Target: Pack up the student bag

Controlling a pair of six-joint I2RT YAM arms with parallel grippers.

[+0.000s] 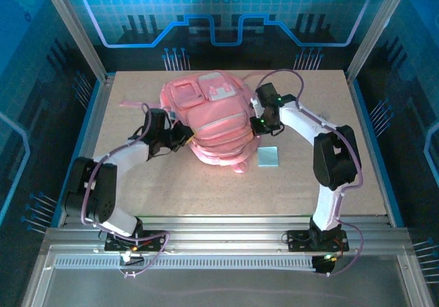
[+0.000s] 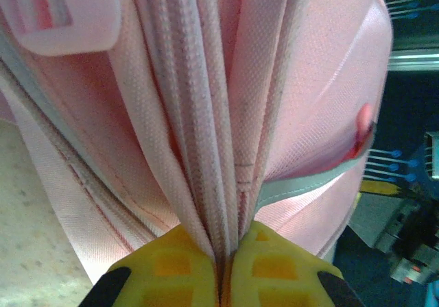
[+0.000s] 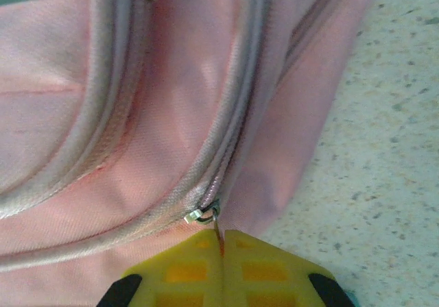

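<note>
Centrally, the student bag point(image 1: 206, 118) lies flat on the worktop point(image 1: 137, 183) with its pink front face up, between the two tools. The left tool point(image 1: 184, 137) is at its left edge and the right tool point(image 1: 257, 123) at its right edge. From the left wrist, the left tool's yellow fingertips point(image 2: 164, 266) are pressed together on a bunched fold of the bag's zip bands point(image 2: 206, 149). The fabric fans upward and away from the tips, and a strip of speckled worktop shows to that tool's left. From the right wrist, the right tool's yellow fingertips point(image 3: 267, 269) are also closed with almost no gap, nipping the thin zip pull point(image 3: 218, 235). Its metal slider point(image 3: 201, 215) sits just beyond the tips, on a zip line that curves away up the bag. Bare worktop lies to that tool's right. A pale blue square point(image 1: 269, 157) rests flat on the worktop, on the arm-base side of the right tool and near the bag's lower right corner.
</note>
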